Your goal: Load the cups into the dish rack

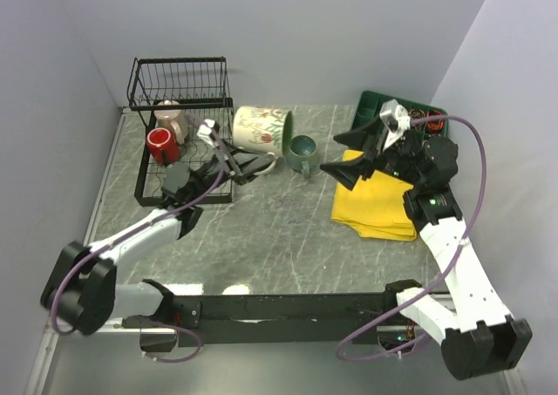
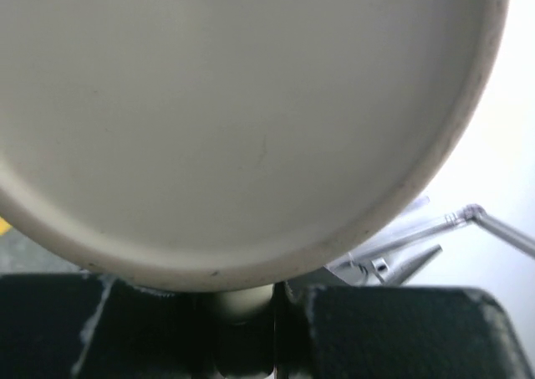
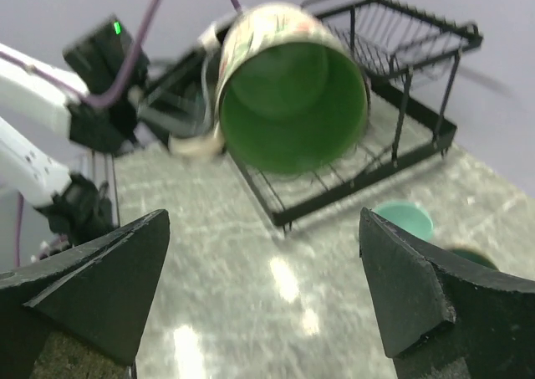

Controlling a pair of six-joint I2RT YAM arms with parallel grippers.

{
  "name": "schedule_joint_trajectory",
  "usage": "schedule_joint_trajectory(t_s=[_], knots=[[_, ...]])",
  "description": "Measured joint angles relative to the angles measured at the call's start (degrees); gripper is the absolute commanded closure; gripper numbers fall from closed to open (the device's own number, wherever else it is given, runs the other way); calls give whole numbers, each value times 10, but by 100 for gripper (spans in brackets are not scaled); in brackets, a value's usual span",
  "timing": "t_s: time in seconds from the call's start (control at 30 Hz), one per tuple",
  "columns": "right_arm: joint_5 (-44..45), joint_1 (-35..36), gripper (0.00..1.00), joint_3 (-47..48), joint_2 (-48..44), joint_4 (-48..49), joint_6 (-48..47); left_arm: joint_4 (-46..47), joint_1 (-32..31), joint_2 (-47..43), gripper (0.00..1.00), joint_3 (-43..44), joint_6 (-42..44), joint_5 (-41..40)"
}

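My left gripper point(image 1: 255, 162) is shut on the handle of the cream mug with green inside point(image 1: 261, 129) and holds it on its side, off the table, just right of the black wire dish rack point(image 1: 179, 81). In the left wrist view the mug's pale bottom point(image 2: 234, 120) fills the frame, with the handle between the fingers. A red mug point(image 1: 162, 144) and a beige mug point(image 1: 172, 116) sit in the rack. A teal mug point(image 1: 303, 153) stands on the table. My right gripper point(image 1: 347, 155) is open and empty. Its view shows the held mug point(image 3: 292, 94), the rack point(image 3: 401, 136) and the teal mug point(image 3: 404, 218).
A yellow cloth point(image 1: 375, 203) lies on the table under the right arm. A green compartment tray point(image 1: 373, 105) sits at the back right corner. Grey walls close the table at the back and both sides.
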Motion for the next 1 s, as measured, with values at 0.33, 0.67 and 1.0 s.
schedule_joint_trajectory(t_s=[0.33,0.67,1.0], knots=[[-16,-26,0,-84,-99,-164,-111,-196,168,-167,99,-78,76,6],[-50,-41,0,-73,-2,-362,-260,-445,337,-223,99,-81,227,29],[-96,-125,0,-102,48,-449,-409,-660,473,-234,99,-44,398,6]])
